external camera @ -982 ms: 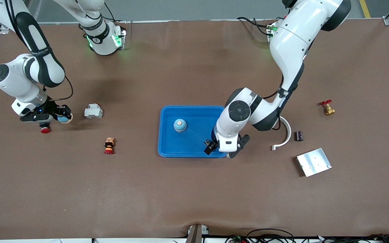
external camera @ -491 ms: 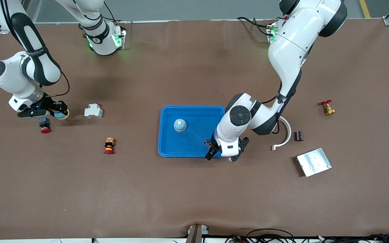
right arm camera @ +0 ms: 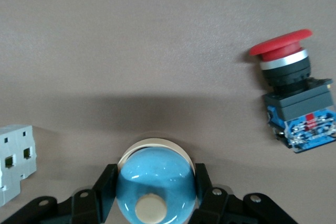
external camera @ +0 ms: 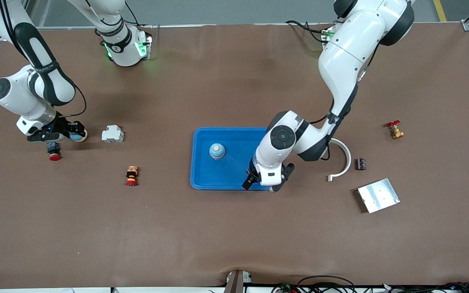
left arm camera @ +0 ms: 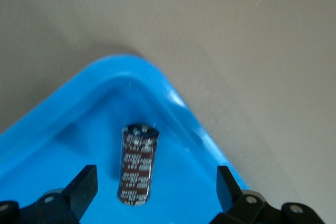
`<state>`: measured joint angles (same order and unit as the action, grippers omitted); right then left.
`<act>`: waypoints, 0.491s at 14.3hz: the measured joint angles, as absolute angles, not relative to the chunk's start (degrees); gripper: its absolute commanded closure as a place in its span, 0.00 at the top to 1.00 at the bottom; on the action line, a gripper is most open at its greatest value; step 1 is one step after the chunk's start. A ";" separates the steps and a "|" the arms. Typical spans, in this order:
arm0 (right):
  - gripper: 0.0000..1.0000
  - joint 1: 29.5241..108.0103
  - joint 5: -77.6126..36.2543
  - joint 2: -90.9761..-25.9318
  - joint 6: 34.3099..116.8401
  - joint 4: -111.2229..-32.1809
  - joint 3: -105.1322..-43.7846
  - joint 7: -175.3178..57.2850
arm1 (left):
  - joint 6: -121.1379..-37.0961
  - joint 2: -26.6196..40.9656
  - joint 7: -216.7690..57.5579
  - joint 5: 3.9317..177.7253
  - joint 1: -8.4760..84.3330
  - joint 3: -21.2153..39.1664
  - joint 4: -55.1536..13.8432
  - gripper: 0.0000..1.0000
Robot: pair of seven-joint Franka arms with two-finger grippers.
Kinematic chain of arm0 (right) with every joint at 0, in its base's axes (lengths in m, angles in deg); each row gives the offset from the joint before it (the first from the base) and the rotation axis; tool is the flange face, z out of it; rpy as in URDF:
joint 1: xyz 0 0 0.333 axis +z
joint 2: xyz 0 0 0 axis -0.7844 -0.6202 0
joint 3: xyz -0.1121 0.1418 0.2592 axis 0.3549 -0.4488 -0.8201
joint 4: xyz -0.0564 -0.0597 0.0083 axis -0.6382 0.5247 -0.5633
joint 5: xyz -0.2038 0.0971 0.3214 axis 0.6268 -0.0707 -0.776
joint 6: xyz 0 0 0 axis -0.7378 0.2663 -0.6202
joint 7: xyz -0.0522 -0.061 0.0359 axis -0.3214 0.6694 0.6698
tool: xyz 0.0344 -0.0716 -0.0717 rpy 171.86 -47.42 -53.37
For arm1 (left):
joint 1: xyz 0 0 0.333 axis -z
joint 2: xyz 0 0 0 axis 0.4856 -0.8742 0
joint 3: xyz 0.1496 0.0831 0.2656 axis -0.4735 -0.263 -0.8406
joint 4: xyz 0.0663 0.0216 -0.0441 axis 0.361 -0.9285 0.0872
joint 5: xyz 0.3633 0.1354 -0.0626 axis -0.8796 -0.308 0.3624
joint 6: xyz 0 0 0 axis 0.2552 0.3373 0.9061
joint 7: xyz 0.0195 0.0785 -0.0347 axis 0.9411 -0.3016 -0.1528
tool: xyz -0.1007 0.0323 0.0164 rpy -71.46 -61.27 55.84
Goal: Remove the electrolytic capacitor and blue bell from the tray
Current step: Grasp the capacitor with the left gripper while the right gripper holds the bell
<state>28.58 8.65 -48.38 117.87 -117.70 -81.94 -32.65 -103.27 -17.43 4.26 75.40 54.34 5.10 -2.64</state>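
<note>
Blue tray (left arm camera: 173, 98): capacitor (left arm camera: 137, 163) lies flat, pointing cornerward.

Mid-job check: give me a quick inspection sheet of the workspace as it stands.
Surface: brown mat.
Job's things: capacitor lying in blue tray corner; one bell in tray, second bell gripped.
Clutter: red pushbutton, white breaker, stacked button, brass valve, white arc, metal plate.
Grippers: left gripper open over capacitor; right gripper shut on bell.
Cables: loose wiring at table edge.
Surroundings: grey floor, yellow stripe.
</note>
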 measured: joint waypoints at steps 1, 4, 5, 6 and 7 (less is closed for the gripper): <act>0.00 28.58 8.65 -48.51 117.88 -117.69 -81.94 -32.65 | -103.27 -17.90 4.48 75.40 54.65 5.08 -2.64 1.00; 0.00 28.57 8.65 -48.69 117.89 -117.68 -81.94 -32.65 | -103.27 -18.78 4.55 75.40 54.66 4.94 -2.64 1.00; 0.00 28.56 8.65 -48.84 117.89 -117.68 -81.93 -32.65 | -103.27 -18.79 4.55 75.40 54.56 4.83 -2.63 1.00; 0.00 28.55 8.65 -48.97 117.92 -117.67 -81.91 -32.65 | -103.27 -18.79 4.55 75.40 54.44 4.77 -2.60 1.00; 0.00 28.54 8.65 -49.08 117.95 -117.67 -81.87 -32.65 | -103.24 -18.79 4.55 75.40 54.36 4.65 -2.60 1.00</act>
<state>28.54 8.65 -49.08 117.95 -117.67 -81.87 -32.65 -103.24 -18.79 4.55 75.40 54.36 4.65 -2.60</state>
